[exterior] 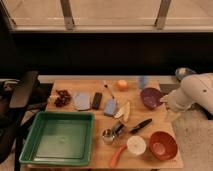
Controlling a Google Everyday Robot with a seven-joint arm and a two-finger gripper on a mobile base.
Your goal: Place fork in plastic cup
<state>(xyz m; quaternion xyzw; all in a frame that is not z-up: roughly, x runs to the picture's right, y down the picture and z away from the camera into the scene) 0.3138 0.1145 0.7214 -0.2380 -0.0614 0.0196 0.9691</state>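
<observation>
Beside the purple bowl (pixel 150 97) hangs the gripper (pixel 168 103) — fork (pixel 106 88) well apart.

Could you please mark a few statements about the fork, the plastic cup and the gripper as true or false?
1. The fork lies on the table, outside the plastic cup. True.
2. The plastic cup stands inside the green tray. False: it stands at the table's far edge, right of the orange fruit.
3. The gripper is at the table's right edge, near the purple bowl. True.
4. The carrot lies in the purple bowl. False: it lies at the near edge, beside the white cup.
</observation>
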